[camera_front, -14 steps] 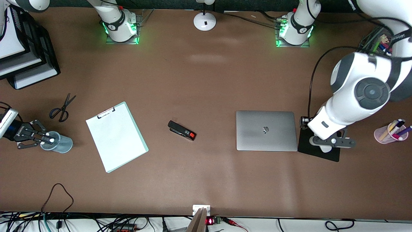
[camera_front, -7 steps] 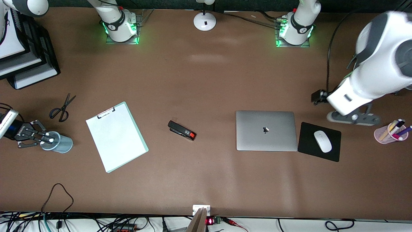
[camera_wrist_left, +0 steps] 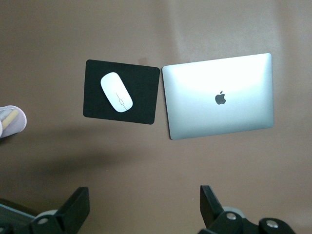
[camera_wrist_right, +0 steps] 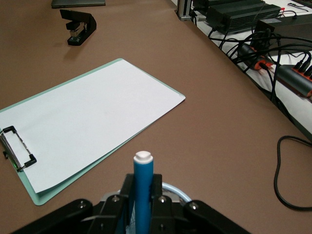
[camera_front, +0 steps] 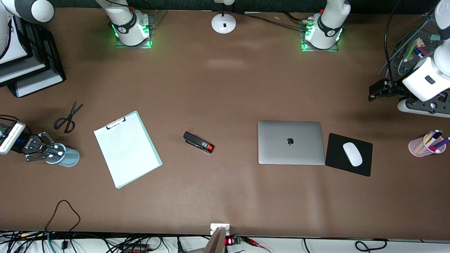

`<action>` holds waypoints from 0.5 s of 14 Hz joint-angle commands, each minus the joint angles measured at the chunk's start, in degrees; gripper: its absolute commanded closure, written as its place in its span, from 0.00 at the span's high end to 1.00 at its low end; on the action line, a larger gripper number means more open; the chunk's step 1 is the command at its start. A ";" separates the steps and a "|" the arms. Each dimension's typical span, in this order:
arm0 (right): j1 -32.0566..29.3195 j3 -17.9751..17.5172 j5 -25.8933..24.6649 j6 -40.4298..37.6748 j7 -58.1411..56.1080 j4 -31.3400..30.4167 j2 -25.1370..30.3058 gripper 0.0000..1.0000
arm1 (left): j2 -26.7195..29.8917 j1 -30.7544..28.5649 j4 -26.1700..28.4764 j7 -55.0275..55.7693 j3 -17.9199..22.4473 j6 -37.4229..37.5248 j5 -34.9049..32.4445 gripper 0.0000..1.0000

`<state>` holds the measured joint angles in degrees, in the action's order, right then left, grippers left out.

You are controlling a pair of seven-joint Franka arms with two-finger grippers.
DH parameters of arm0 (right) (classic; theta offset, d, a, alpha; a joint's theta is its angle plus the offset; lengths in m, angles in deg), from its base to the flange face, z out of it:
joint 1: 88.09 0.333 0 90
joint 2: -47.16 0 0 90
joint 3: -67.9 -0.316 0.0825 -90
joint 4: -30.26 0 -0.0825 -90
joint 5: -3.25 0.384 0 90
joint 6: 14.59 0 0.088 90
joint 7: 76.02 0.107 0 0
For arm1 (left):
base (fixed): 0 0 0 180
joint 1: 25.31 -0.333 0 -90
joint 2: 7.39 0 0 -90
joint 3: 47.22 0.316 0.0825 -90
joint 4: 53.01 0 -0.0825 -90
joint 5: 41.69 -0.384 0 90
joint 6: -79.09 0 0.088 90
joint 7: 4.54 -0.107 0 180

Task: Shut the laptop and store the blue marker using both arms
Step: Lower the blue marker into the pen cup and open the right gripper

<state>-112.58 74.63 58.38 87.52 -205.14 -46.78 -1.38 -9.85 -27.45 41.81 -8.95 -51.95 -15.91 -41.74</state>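
A: So, is any writing showing that you can read?

B: Only the dark apple logo on the lid of the laptop (camera_front: 291,142); the lid is lying shut and flat, just beside a black mouse pad (camera_front: 336,165) that is carrying a white mouse (camera_front: 352,154). Nothing else is giving letters I can make out.

A: Where is the blue marker (camera_wrist_right: 143,195) sitting?

B: It is standing upright between the fingers of the right gripper (camera_front: 52,153), whitish end up, over the mouth of a translucent blue cup (camera_front: 67,157) at the right arm's end of the table. The jaws are pressing on the marker's barrel. The lower part of the marker is hiding among the fingers, and I cannot tell whether its tip is touching the cup's floor.

A: And the left gripper (camera_wrist_left: 144,204)?

B: It is hanging high over bare table near the left arm's end, jaws spread wide and holding nothing. In the front view its arm is running off the frame edge.

A: What else is lying about?

B: A clipboard with white paper (camera_front: 126,149) is resting near the cup, a black stapler (camera_front: 198,142) is lying between clipboard and laptop, and black scissors (camera_front: 68,117) are lying farther from the front camera than the cup. A pink cup of pens (camera_front: 427,144) is standing at the left arm's end, half cut off in the left wrist view.
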 commanded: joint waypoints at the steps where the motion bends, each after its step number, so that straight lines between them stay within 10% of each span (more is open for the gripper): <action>1: -1.17 -0.75 1.39 -0.33 1.76 1.97 -0.85 0.99 | 4.74 0.83 5.81 -0.68 1.04 -3.52 0.14 1.00; 7: -0.91 -0.22 -1.06 -6.47 13.27 8.55 1.70 1.00 | 4.49 0.12 5.28 -0.06 1.22 -3.53 -0.04 1.00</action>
<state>-113.12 74.66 58.48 84.77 -195.71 -41.18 -0.57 -6.32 -27.30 46.02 -8.91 -51.13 -18.51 -41.74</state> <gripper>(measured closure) 0.154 0.000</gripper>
